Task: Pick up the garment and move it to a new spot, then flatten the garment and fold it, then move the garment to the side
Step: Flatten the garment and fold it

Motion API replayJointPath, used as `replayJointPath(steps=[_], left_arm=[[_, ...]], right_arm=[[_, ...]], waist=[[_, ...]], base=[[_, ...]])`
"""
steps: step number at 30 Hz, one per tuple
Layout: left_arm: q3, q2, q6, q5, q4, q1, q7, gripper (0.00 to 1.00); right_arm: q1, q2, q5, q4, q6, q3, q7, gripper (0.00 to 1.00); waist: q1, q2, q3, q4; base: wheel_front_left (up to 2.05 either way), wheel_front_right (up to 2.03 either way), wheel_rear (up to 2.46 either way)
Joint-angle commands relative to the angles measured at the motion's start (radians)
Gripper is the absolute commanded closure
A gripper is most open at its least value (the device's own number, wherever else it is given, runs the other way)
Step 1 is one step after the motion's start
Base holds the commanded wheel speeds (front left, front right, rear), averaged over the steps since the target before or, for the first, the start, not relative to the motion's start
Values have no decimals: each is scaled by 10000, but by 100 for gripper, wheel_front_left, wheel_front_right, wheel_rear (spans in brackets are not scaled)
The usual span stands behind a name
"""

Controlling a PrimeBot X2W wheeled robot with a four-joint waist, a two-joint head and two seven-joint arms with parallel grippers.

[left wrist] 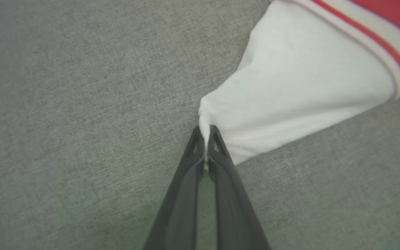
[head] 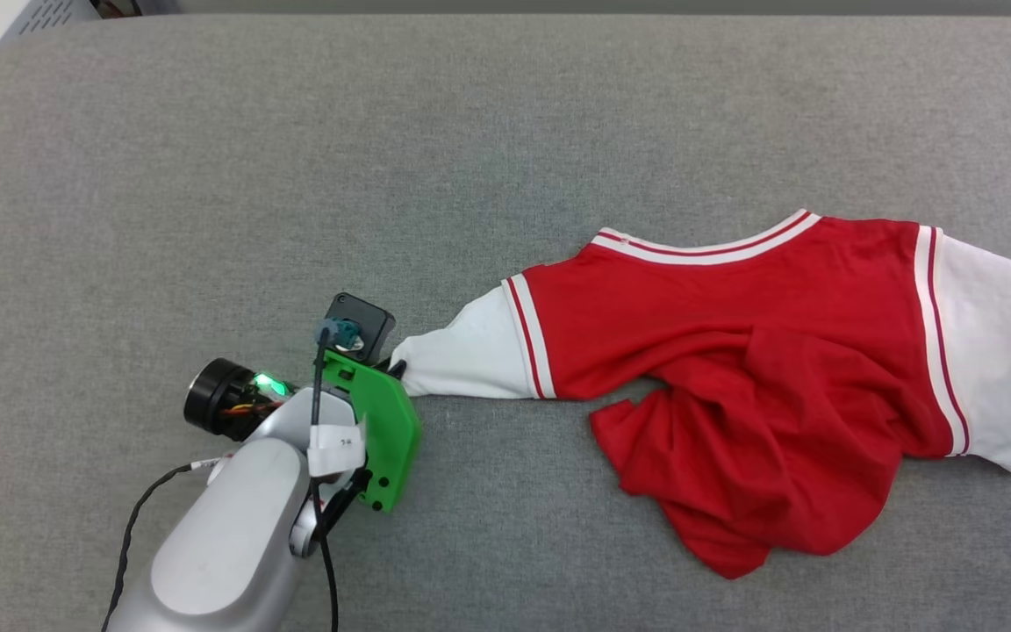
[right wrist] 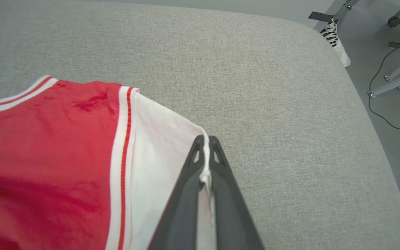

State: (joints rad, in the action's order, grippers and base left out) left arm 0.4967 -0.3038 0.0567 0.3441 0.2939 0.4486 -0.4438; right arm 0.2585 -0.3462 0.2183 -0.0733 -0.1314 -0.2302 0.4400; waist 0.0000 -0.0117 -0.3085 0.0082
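The red jersey-style T-shirt with white short sleeves and red-and-white striped trim lies on the grey woven-fabric padded surface, toward the robot's right, its lower half bunched in loose folds. The left gripper has its two dark fingers pinched together on the tip of one white sleeve. The right gripper is likewise clamped on the edge of the other white sleeve.

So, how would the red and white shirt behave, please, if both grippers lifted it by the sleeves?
Probably floppy: the garment lies crumpled, its lower part bunched in folds, so it would likely sag between the grips. Likely light too, since the left gripper and right gripper each pinch only a thin edge of it, which might slip out.
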Motion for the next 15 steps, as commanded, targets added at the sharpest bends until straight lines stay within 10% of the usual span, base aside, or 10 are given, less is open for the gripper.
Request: replayJointPath(steps=[1,15], left_arm=[[-99,-66,-138,-26,155,-166,180,100],[-1602,-931,-784,291,-1549,-301,2163,100]], right_arm=[[139,-91,76,10,7,24,-109,100],[927,-1032,597,1105,7,740,276,100]], waist=[[0,117,235,47],[0,117,1664,-19]], base=[[0,0,0],[0,0,0]])
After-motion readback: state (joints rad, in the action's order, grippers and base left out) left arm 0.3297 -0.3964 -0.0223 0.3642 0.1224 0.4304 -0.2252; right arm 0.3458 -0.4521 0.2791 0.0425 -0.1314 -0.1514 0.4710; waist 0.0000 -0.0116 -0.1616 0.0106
